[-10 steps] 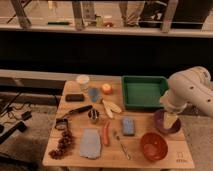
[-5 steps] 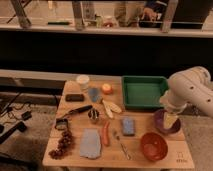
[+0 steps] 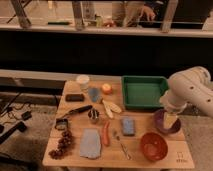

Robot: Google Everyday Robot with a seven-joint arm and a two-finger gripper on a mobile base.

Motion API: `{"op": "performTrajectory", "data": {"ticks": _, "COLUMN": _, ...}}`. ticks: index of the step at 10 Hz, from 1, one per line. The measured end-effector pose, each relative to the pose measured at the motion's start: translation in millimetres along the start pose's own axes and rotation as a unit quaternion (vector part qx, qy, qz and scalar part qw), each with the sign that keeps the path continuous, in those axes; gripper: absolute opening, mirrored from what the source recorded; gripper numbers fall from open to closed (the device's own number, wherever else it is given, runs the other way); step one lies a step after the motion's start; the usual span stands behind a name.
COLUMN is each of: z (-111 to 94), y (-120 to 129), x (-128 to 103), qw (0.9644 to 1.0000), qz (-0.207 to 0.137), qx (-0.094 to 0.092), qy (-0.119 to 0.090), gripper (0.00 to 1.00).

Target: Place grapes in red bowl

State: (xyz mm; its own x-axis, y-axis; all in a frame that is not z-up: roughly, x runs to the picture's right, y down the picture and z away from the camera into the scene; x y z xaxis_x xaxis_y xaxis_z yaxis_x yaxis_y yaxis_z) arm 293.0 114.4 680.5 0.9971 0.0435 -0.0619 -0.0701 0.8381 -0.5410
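We see a wooden worktop (image 3: 142,117) carrying everything, with the robot's white arm (image 3: 192,90) reaching in over its right edge as the camera sees it. A green tray (image 3: 145,92) sits at the back right corner. In front of it, against the right edge, stands the dark purple bowl (image 3: 158,123), and the gripper (image 3: 170,120) hangs directly over that bowl, pointing down. Its jaws stand apart and we make out nothing between them. The red bowl (image 3: 153,146) rests near the front right corner, just in front of the purple one and just beside the gripper. A blue-grey cloth (image 3: 91,143) lies flat by the front edge, left of the middle. The grapes (image 3: 61,145) lie at the front left corner, just left of that cloth, so nearly the whole width of the worktop separates them from the gripper, and they are well apart from the red bowl too. The carrot (image 3: 106,134) lies between the cloth and a blue sponge (image 3: 128,126). A banana (image 3: 111,106) lies near the centre, a white cup (image 3: 83,81) stands at the back edge, and a small orange fruit (image 3: 106,88) sits beside the tray.
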Motion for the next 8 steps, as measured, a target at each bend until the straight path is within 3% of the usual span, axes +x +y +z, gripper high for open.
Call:
{"op": "performTrajectory", "data": {"ticks": 6, "z": 1, "y": 3, "x": 0, "qw": 1.0000, "qz": -0.001, "qx": 0.000, "qy": -0.001, "gripper": 0.80}}
{"op": "performTrajectory", "data": {"ticks": 8, "z": -1, "y": 10, "x": -14, "qw": 0.9998, "qz": -0.017, "qx": 0.010, "qy": -0.008, "gripper": 0.80}}
